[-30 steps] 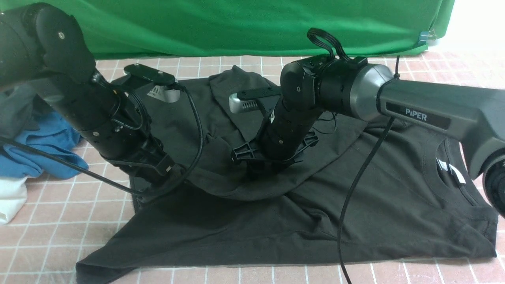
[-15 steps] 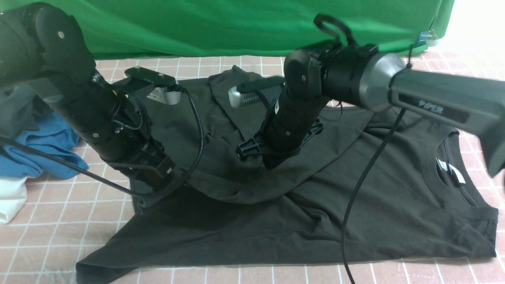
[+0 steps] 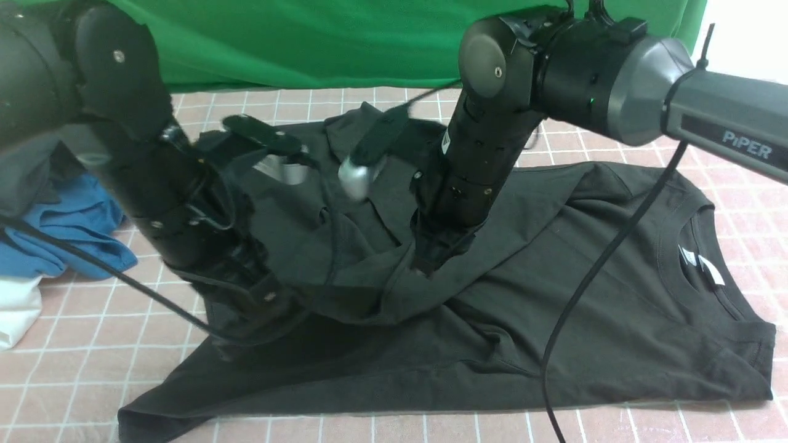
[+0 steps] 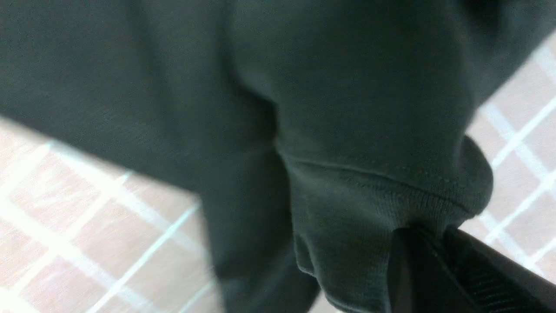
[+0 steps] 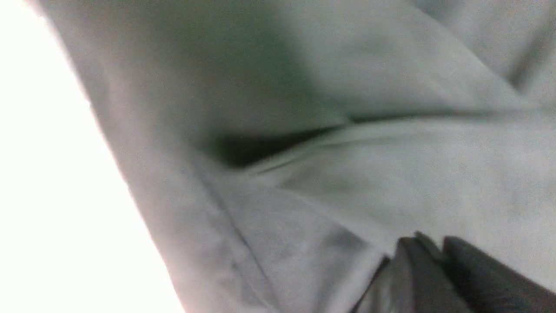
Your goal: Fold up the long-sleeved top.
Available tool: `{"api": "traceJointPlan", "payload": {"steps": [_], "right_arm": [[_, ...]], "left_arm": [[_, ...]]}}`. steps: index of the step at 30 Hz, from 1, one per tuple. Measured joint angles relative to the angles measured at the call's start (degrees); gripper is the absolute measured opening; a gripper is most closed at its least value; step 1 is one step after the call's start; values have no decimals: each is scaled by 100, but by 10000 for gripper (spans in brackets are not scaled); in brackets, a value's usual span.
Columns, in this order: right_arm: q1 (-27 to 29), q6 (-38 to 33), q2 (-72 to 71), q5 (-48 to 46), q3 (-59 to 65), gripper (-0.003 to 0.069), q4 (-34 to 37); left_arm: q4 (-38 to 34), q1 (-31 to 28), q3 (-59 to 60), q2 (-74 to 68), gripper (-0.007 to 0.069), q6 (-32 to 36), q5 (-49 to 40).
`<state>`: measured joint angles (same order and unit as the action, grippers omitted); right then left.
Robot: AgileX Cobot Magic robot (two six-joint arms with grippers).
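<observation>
Front view only: whole long-sleeved top (image 3: 591, 307) spread flat on the pink tiled floor (image 3: 74, 381), collar and small white label (image 3: 702, 264) at about 3 o'clock, one corner trailing to 7 o'clock, a fold of cloth lifted in a ridge near centre between the two arms. Same view too dark and blurred at both tips to read the fingers. Left wrist view: stitched, ribbed hem (image 4: 382, 182) of the top bunched right at the left gripper (image 4: 438, 248), both dark fingers (image 4: 417, 278) pressed together with no gap, cloth pinched between them and hanging above bare tiles. Right wrist view: washed-out pale picture of the same cloth, a seamed edge running into the right gripper (image 5: 438, 261), fingers (image 5: 408, 278) drawn close with only a thin slit, cloth caught there. Front view places left gripper (image 3: 246, 314) at about 8 o'clock of the top, low at its edge; right gripper (image 3: 431, 258) near centre, pointing down into the raised ridge. Around: green backdrop (image 3: 345, 43) across 12 o'clock, blue garment (image 3: 68, 234) and something white (image 3: 15, 320) at 9 o'clock on the floor, well apart from the top. In the way: left arm covering the top's 9 o'clock part, black cable (image 3: 591, 289) from the right arm draped across the chest toward 6 o'clock.
</observation>
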<state>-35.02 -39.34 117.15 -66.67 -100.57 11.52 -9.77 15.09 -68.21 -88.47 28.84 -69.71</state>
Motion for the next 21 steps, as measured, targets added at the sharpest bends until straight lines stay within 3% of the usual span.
{"api": "traceJointPlan", "payload": {"steps": [3,4,5,9,14,21], "right_arm": [[-5,-1787,3,474,75,282,373],[-5,-1904,7,519,92,303,402],[-5,-2766,86,890,145,384,482],[1,-3839,390,1535,197,498,483],[1,-4258,683,1652,202,503,477],[1,-3928,749,1135,207,490,436]], "left_arm": [[176,-113,0,0,34,-23,79],[181,-120,0,0,34,-23,111],[181,-124,0,0,34,-23,179],[86,-124,0,-47,34,-23,179],[16,-126,0,-52,34,-23,205],[-56,-126,136,-52,34,-24,237]]}}
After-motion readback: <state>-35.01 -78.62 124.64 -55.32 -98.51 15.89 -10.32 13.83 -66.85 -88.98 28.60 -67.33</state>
